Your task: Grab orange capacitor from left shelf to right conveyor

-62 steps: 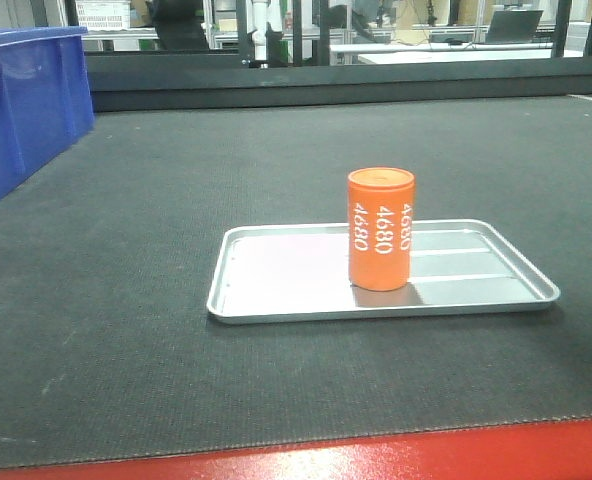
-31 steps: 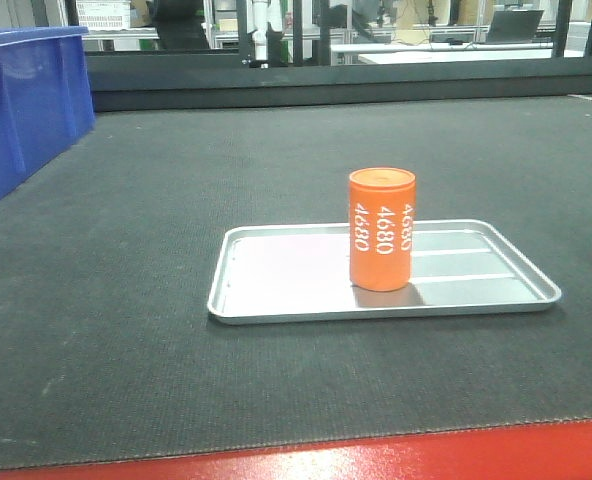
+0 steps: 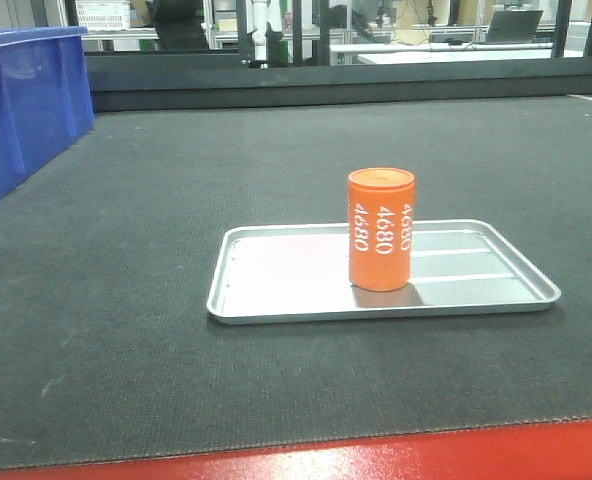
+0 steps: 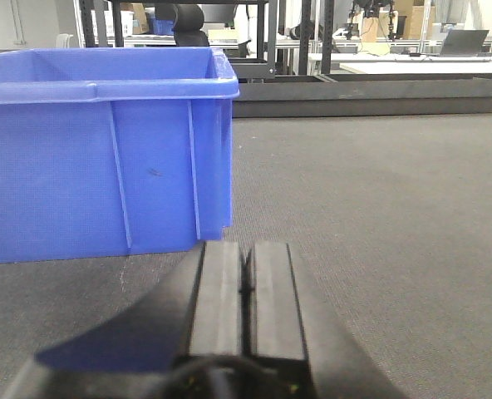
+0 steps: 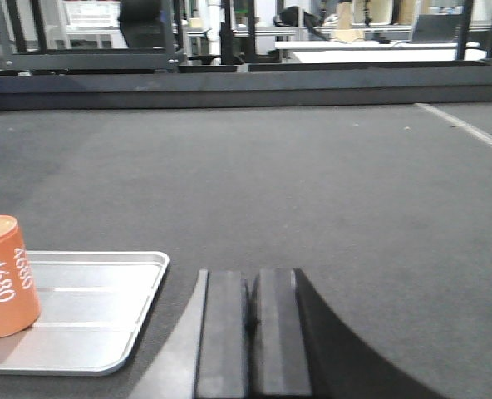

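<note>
Orange "4680"-printed cylindrical capacitor [image 3: 381,229] standing upright in shallow silver tray [image 3: 276,300], resting on dark grey textured conveyor belt [image 3: 126,300]. Left gripper [image 4: 245,287] and right gripper [image 5: 248,320] both hovering low, jaws pressed together, empty. Blue plastic bin [image 4: 105,158] sitting nearby. Judged: delivery appearing complete; next move calling only for arms parking clear.

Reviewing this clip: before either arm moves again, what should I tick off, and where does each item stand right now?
1. Orange capacitor upright: ok, it stands on the silver tray.
2. Tray on the conveyor belt: ok.
3. Capacitor free of both grippers: ok, nothing touches it.
4. Left gripper empty: ok, jaws closed together, nothing between them.
5. Right gripper empty: ok, closed, right of the tray.
6. Blue bin clear of the left gripper: ok, it sits ahead, apart.
</note>
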Controlling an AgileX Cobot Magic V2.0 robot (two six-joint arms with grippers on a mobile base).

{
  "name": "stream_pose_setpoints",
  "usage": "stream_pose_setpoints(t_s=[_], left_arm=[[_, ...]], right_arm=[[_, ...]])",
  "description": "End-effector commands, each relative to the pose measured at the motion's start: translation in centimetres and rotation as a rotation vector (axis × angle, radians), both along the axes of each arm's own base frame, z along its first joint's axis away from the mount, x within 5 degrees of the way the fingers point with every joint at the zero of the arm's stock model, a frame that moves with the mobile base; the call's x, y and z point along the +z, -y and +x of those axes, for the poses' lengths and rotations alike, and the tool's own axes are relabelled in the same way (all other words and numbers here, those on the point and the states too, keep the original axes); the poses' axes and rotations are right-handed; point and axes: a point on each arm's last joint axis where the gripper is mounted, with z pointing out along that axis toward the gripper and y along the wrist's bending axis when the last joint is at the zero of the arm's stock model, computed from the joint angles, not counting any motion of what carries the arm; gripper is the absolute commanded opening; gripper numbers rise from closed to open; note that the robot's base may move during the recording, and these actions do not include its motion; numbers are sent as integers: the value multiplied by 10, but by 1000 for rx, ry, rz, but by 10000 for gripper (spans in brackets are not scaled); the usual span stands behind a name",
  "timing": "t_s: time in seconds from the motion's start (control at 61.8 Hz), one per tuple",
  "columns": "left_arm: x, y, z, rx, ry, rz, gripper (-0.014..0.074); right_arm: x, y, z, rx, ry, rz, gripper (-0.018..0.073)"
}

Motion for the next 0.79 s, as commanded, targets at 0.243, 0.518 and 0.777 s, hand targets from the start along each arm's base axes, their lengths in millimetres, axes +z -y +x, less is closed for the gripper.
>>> stream_pose_setpoints(t_s=[0.243, 0.518, 0.777], left_arm=[[10, 0, 0, -2, 81, -12, -105], [10, 0, 0, -2, 81, -12, -105], [10, 0, 0, -2, 81, -12, -105]], right_arm=[[9, -2, -3, 26, 136, 10, 52], [7, 0, -2, -5, 113, -94, 52], [9, 0, -2, -6, 141, -90, 52]])
